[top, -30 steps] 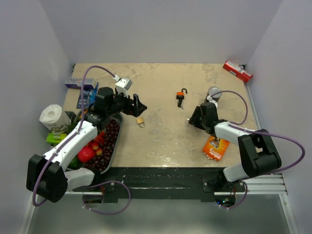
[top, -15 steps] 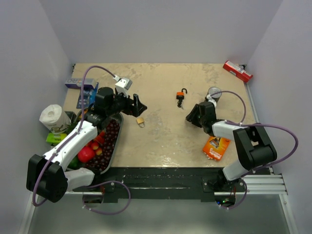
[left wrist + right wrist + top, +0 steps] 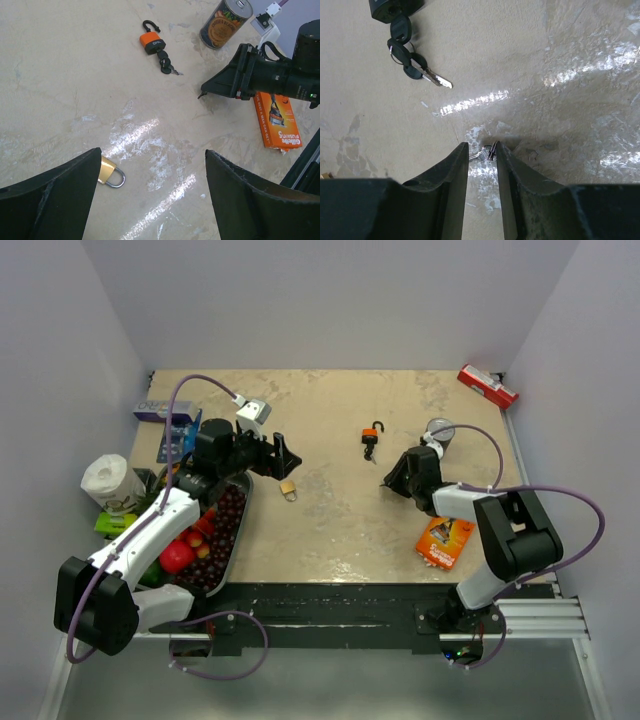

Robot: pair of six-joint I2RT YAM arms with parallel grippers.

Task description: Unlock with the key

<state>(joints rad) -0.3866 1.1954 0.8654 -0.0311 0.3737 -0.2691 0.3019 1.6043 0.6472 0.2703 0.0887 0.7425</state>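
A tiny key [image 3: 489,150], silvery with a dark edge, sits between the fingertips of my right gripper [image 3: 481,146], which is closing on it low over the table. The same gripper [image 3: 387,483] is right of the table's middle and also shows in the left wrist view [image 3: 201,93]. A brass padlock [image 3: 288,488] with its shackle shut lies just under my left gripper [image 3: 285,462]. The left gripper [image 3: 152,151] is wide open and empty, with the brass padlock [image 3: 109,172] by its left finger.
An orange padlock [image 3: 371,437] with an open black shackle lies at the centre back, black-headed keys [image 3: 415,70] hanging from it. A tin can [image 3: 438,430] and an orange razor box [image 3: 443,542] are at the right. A fruit tray [image 3: 243,502] is on the left.
My right gripper has shifted slightly towards the back and left, with its arm swinging round. The left arm and both padlocks have not moved.
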